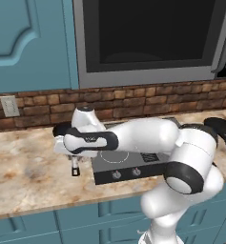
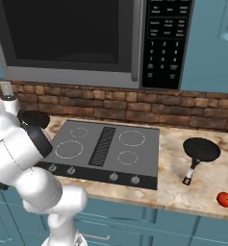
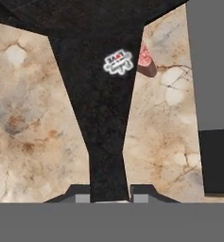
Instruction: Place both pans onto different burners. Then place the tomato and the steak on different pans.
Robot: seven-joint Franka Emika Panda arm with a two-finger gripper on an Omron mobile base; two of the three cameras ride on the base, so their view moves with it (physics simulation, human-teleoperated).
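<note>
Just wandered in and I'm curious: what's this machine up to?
The white arm's end effector is shut on the handle of a small black frying pan held up above the beige stone counter left of the dark grey cooktop. A second black pan and a red tomato sit on the right.

One pan [image 2: 201,149] right of cooktop [image 2: 106,146], other pan [image 2: 33,118] left

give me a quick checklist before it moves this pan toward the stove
1. Gripper shut on the left pan handle: ok.
2. Left burners free of objects: ok.
3. Steak off the pan, on the counter beside it: ok.
4. Cooktop edge near the handle, needs lift clearance: cannot tell.
5. Right pan still off the cooktop: ok.
6. Tomato on the counter: ok.
</note>
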